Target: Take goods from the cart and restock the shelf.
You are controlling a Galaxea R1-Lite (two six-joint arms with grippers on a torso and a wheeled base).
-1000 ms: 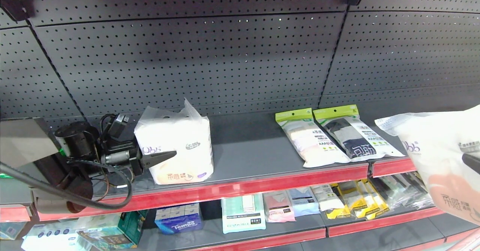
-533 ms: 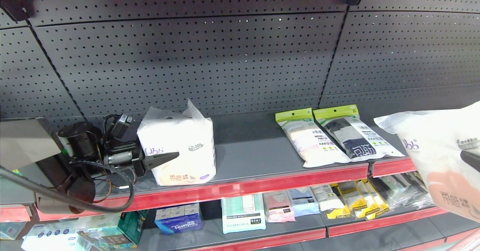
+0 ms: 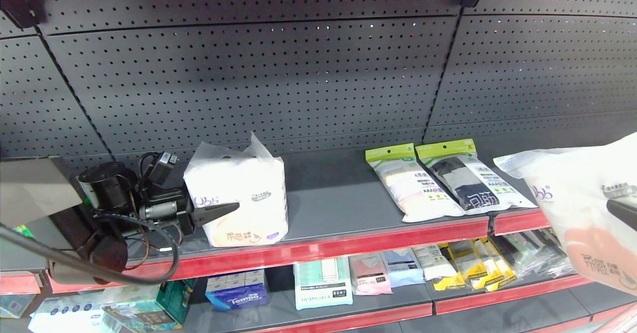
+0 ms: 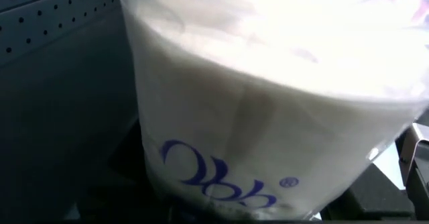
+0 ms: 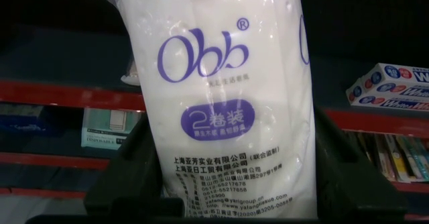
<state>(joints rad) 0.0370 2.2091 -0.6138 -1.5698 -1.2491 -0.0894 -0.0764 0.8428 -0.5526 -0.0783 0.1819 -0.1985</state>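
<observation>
Dark store shelf (image 3: 338, 198). The left gripper (image 3: 219, 207) clasps a white tissue pack (image 3: 244, 193) standing on its left part (set down, I judge, not yet let go). The right gripper (image 5: 234, 184) grips a second tissue pack (image 3: 592, 208) in the air by the right end, yet to be shelved

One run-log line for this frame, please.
left gripper: shut on shelf pack, sitting on shelf | right gripper: shut on raised pack, off shelf, right side

Soft even light, dark shelf (image 3: 338, 198), tissue pack (image 4: 281, 103) washed white, perhaps overexposed
</observation>
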